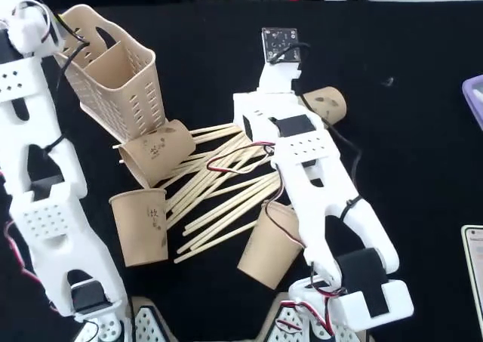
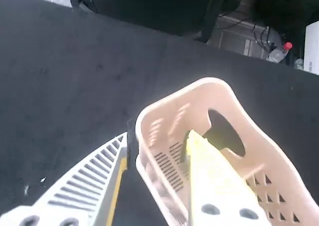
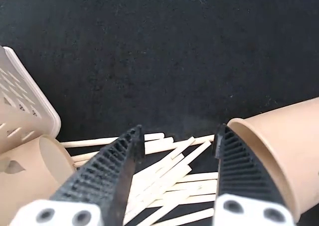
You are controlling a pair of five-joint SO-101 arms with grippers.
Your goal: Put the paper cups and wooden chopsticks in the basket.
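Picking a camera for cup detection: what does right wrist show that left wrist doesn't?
Right wrist: a pile of chopsticks, a paper cup lying beside it, a second cup next to the basket. Left wrist: the basket's handle hole, room clutter past the table. Shared: the basket and the black table.

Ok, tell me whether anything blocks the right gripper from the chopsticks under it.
Nothing visible does. The right gripper hangs with fingers open over the chopsticks, which lie bare on the table. A paper cup lies close beside one finger, off to the side, not in the path.
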